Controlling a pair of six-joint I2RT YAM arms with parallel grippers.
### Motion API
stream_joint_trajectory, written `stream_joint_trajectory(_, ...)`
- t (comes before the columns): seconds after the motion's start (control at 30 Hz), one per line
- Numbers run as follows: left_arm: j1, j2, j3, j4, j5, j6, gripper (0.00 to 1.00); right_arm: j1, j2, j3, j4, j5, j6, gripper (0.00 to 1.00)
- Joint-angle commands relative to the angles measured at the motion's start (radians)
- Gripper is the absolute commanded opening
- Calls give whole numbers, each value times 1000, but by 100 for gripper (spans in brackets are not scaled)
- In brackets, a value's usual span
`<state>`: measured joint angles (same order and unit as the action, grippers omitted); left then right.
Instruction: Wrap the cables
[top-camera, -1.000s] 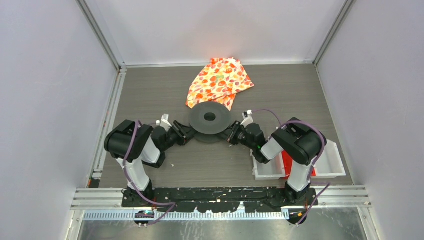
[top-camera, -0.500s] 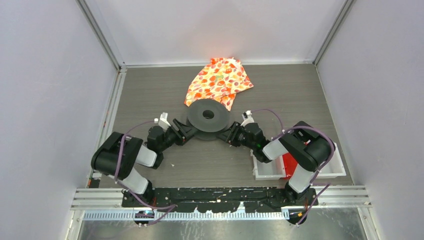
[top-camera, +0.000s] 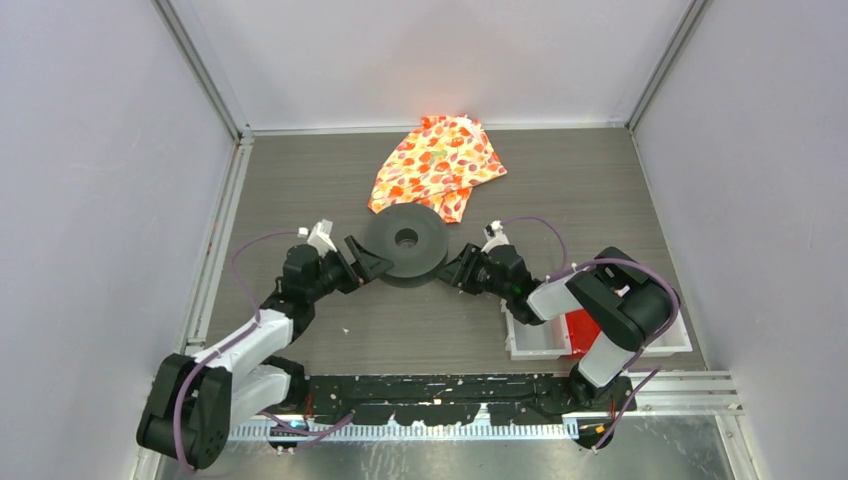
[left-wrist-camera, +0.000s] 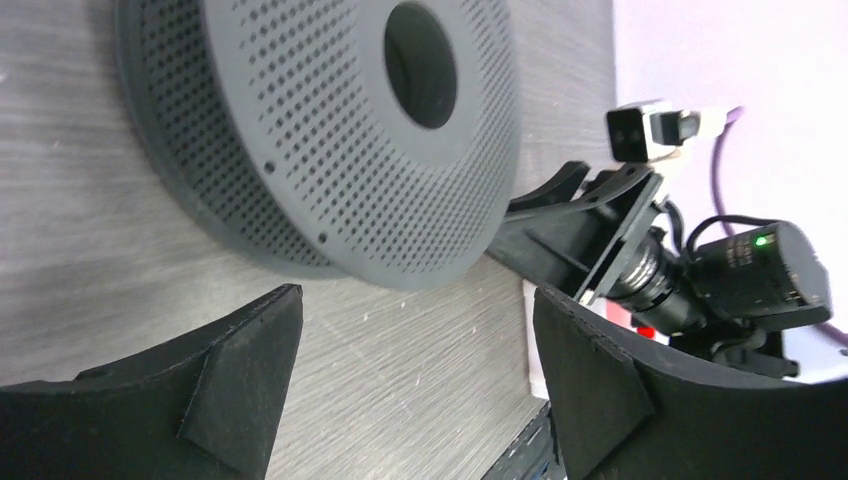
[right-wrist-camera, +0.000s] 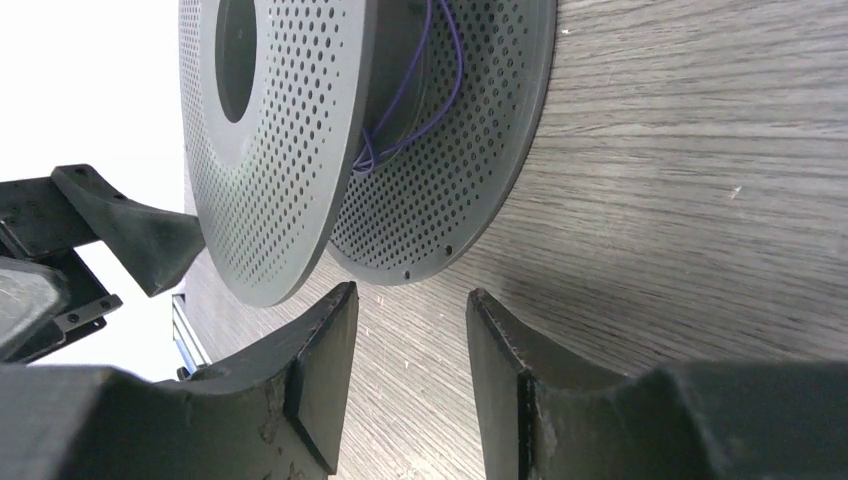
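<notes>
A black perforated spool (top-camera: 405, 240) lies flat on the table between my two grippers. In the right wrist view a thin dark, purplish cable (right-wrist-camera: 440, 90) is wound loosely on the hub between the spool's (right-wrist-camera: 270, 150) two flanges. My left gripper (top-camera: 368, 262) stands wide open just off the spool's left rim, with only bare table between its fingers (left-wrist-camera: 250, 370). My right gripper (top-camera: 452, 272) stands open just short of the right rim, also holding nothing. In the left wrist view the spool (left-wrist-camera: 330, 140) fills the top, a little beyond the left gripper (left-wrist-camera: 418, 320).
An orange floral cloth (top-camera: 438, 165) lies just behind the spool, its near corner touching it. A white bin (top-camera: 540, 338) with a red object (top-camera: 578, 330) sits at the right, next to the right arm. Grey walls close in the table on three sides.
Both grippers have opened and let go of the spool's rims. The spool has shifted slightly left. The left arm has swung out and stretched low toward the left.
</notes>
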<state>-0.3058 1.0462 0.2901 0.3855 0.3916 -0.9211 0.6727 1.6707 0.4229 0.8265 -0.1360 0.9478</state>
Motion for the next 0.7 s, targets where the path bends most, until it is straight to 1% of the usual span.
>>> stream_joint_trajectory(0.0, -3, -56, 30, -197, -4, 83, 86, 7, -57, 33, -30, 30, -17, 52)
stream_joint_trajectory(0.03, -3, -77, 36, -221, -7, 83, 86, 9, -69, 34, -56, 33, -18, 54)
stream_joint_trajectory(0.1, -3, -133, 60, -286, -19, 89, 86, 8, -143, 39, -140, 54, -33, 59)
stream_joint_trajectory(0.17, -3, -218, 110, -403, -45, 114, 87, 10, -244, 58, -271, 87, -66, 65)
stream_joint_trajectory(0.2, -3, -253, 144, -506, -60, 133, 86, 9, -306, 80, -358, 103, -90, 69)
stream_joint_trajectory(0.27, -1, -323, 223, -651, -105, 175, 86, 9, -424, 159, -551, 152, -171, 75)
stream_joint_trajectory(0.37, -1, -384, 376, -889, -231, 231, 87, 9, -547, 341, -892, 261, -317, 86)
stream_joint_trajectory(0.4, -1, -390, 434, -978, -292, 242, 97, 8, -568, 416, -1004, 328, -371, 91)
stream_joint_trajectory(0.43, -1, -390, 495, -1061, -353, 248, 99, 9, -581, 490, -1119, 400, -427, 94)
stream_joint_trajectory(0.47, -1, -381, 552, -1138, -422, 258, 100, 8, -592, 560, -1212, 475, -470, 98)
stream_joint_trajectory(0.53, -1, -351, 688, -1273, -515, 293, 100, 7, -610, 666, -1363, 641, -559, 100)
stream_joint_trajectory(0.6, -1, -311, 787, -1390, -600, 304, 100, 8, -640, 731, -1454, 813, -617, 100)
stream_joint_trajectory(0.67, -1, -279, 862, -1473, -645, 305, 100, 7, -683, 766, -1508, 977, -649, 100)
